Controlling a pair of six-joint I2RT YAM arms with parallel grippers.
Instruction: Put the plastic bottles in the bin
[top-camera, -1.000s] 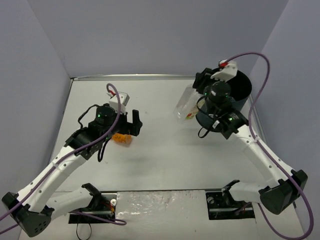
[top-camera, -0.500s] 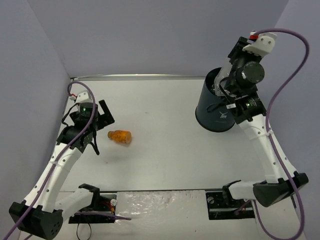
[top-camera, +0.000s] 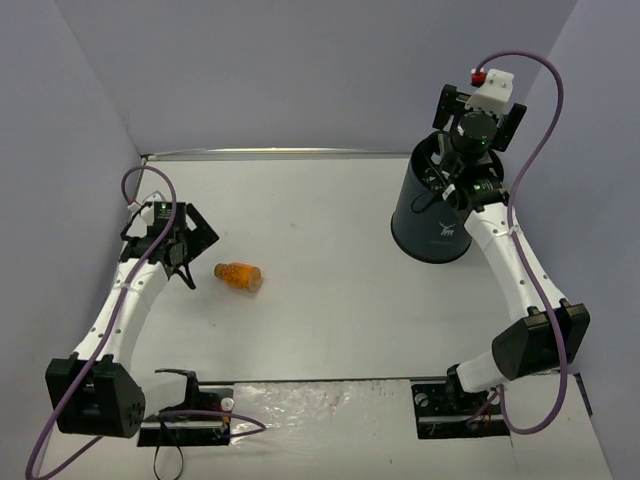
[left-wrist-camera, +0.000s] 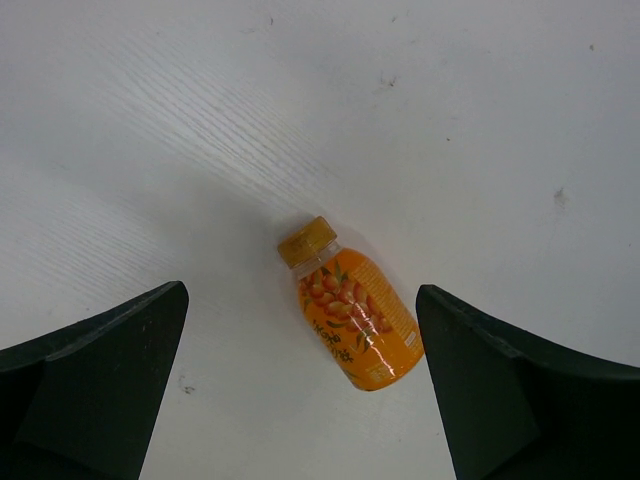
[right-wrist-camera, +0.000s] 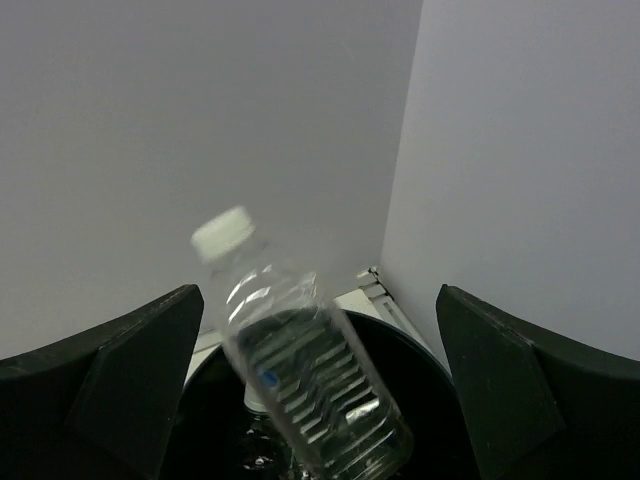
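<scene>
Hanging spread over the bin (top-camera: 430, 225), the right gripper (right-wrist-camera: 315, 295) seemingly lets a clear white-capped bottle (right-wrist-camera: 300, 370) fall in, while the left gripper (left-wrist-camera: 302, 290), likewise spread, frames the orange juice bottle (left-wrist-camera: 355, 320) lying well left of it.

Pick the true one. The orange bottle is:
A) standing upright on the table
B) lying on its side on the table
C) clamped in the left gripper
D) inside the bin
B: the orange bottle lies on its side on the bare table, with nothing gripping it.
</scene>
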